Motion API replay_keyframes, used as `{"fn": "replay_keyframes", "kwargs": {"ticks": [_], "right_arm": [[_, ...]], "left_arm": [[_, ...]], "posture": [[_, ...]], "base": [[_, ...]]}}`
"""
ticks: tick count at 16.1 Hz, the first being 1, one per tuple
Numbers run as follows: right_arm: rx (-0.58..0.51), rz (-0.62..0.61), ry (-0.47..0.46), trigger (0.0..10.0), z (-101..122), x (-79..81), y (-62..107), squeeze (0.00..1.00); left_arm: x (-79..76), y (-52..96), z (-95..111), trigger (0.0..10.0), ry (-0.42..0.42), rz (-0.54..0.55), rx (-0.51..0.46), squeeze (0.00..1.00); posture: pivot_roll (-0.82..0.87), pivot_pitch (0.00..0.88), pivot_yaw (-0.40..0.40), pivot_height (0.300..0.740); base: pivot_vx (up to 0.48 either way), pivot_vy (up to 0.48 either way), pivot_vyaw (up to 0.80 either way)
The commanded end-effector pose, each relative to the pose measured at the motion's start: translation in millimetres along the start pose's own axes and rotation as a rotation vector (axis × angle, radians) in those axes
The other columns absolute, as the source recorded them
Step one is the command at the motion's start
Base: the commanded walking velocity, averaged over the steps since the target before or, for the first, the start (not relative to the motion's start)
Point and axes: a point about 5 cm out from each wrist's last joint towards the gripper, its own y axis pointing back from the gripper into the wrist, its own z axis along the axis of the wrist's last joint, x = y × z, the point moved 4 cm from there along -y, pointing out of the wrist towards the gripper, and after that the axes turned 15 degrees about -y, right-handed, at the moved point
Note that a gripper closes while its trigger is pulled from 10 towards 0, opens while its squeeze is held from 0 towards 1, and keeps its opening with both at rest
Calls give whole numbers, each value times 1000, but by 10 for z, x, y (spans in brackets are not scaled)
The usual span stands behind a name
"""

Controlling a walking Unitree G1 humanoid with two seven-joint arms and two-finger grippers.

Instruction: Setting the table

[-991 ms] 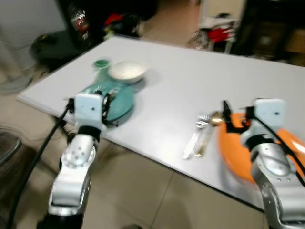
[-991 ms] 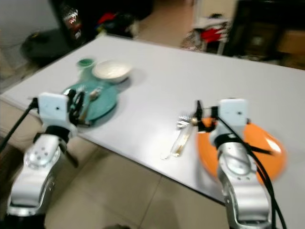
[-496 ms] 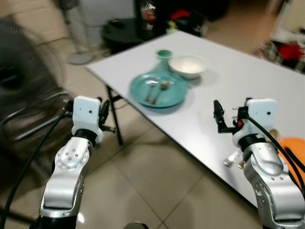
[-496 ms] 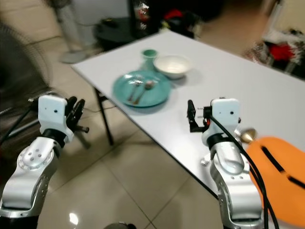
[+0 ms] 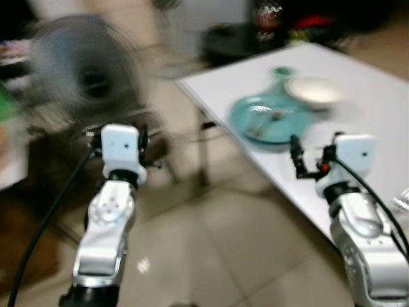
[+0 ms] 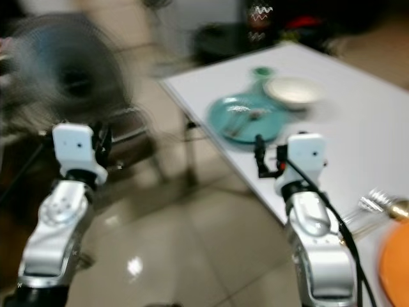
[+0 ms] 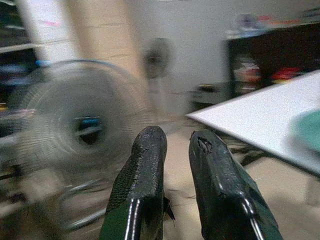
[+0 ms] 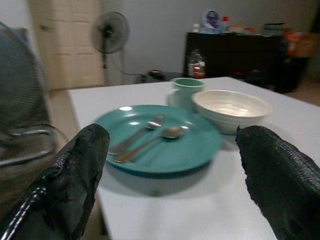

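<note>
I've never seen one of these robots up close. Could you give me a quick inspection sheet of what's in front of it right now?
Surface: white table, long edge towards the robot.
Job's things: teal plate with a fork and a spoon lying on it; teal mug and white bowl just behind it; more cutlery beside an orange plate at the table's near edge.
Clutter: nothing seen on the table.
Pincers: left pincer nearly shut, empty, over the floor; right pincer wide open, empty, facing the teal plate.
Cables: black cables run along both arms.
Surroundings: tiled floor, large fan close by, standing fan, dark cabinet.
</note>
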Motion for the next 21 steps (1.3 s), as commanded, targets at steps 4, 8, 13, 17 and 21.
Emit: {"fn": "replay_keyframes", "kwargs": {"ticks": [4, 8, 13, 17, 21], "right_arm": [[-10, -23, 11, 10000, 19, -31, 9, 1000], [-16, -10, -29, 10000, 42, -31, 37, 1000], [87, 87, -76, 10000, -106, 154, 52, 1000], [118, 146, -70, 10000, -150, 259, 35, 1000], [140, 189, -70, 10000, -209, 351, 87, 1000]], "left_arm": [[129, -80, 73, 10000, -51, 47, -55, 153], [-1, -62, -29, 10000, -62, -54, -5, 0], [-103, 21, -35, 10000, 27, -199, -2, 0], [-137, 123, 10, 10000, 58, -272, -12, 0], [-159, 138, 24, 10000, 75, -323, -10, 404]], "posture": [[-15, 0, 99, 740], [-28, 0, 108, 740], [-7, 0, 82, 740], [12, 0, 70, 740], [4, 0, 80, 740]], "base": [[0, 0, 800], [0, 0, 800], [0, 0, 800], [0, 0, 800], [244, 0, 800]]}}
